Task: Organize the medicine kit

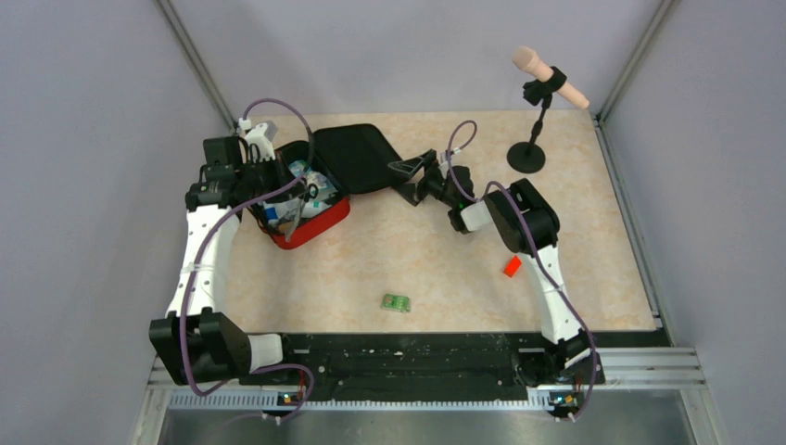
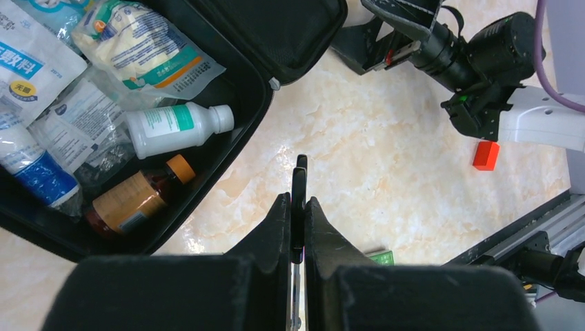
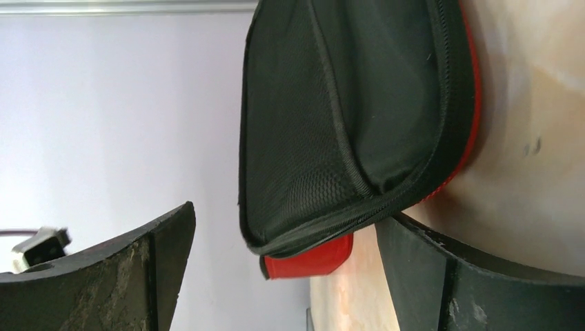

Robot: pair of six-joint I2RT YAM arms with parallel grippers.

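The medicine kit point(image 1: 320, 227) lies open at the left, a red case with a black lining, and its lid point(image 1: 357, 158) is laid flat to the right. In the left wrist view its base point(image 2: 241, 103) holds a white bottle point(image 2: 172, 127), a brown bottle point(image 2: 134, 200) and several packets. My left gripper point(image 1: 298, 195) hangs by the base's right edge. It point(image 2: 297, 200) is shut on a thin black item point(image 2: 299, 183) seen edge-on. My right gripper point(image 1: 408, 176) is open at the lid's right corner. In the right wrist view that corner point(image 3: 345, 103) sits between its jaws point(image 3: 286, 214).
A small red block point(image 1: 512, 266) lies on the table by the right arm, also in the left wrist view point(image 2: 486, 155). A green packet point(image 1: 397, 302) lies near the front middle. A microphone on a stand point(image 1: 538, 102) is at the back right. Grey walls enclose the table.
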